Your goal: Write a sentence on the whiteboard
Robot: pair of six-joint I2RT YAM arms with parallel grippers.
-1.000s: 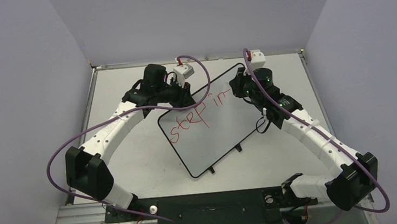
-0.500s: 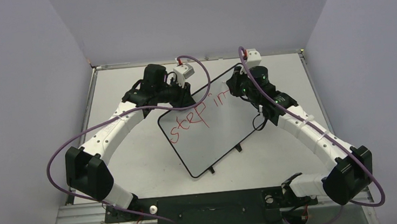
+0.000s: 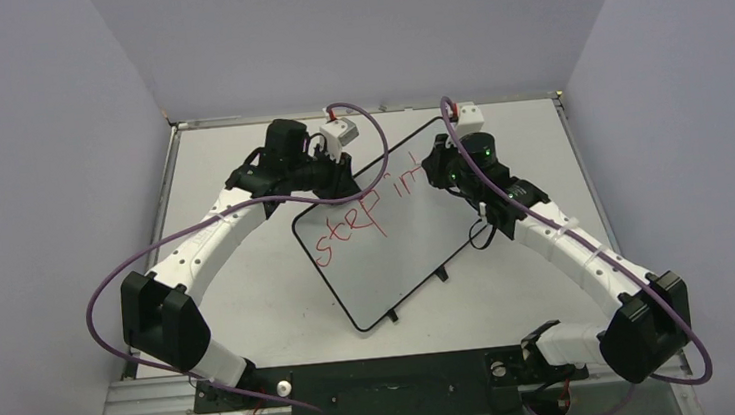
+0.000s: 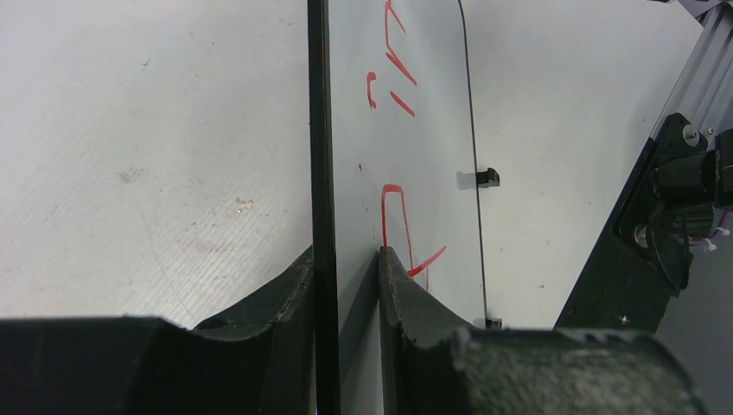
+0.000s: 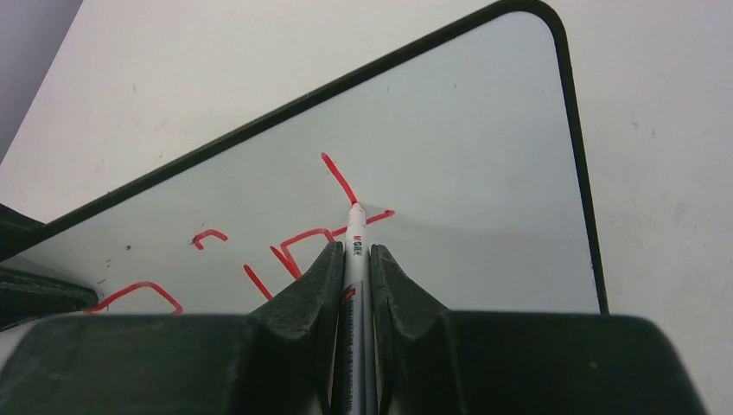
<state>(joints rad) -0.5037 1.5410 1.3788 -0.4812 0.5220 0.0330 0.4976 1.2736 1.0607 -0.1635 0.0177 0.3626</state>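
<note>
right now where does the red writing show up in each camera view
Top external: red writing on the upper left part of the whiteboard, between the two wrists.
Left wrist: red writing runs up the board face, just right of the clamped edge.
Right wrist: red writing lies mid-picture, at the tip of the marker.
Shared landmark: the board's black frame.

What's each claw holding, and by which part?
Left claw clamps the whiteboard by its black-framed edge. Right claw grips the marker by the barrel, just behind the tip.
</note>
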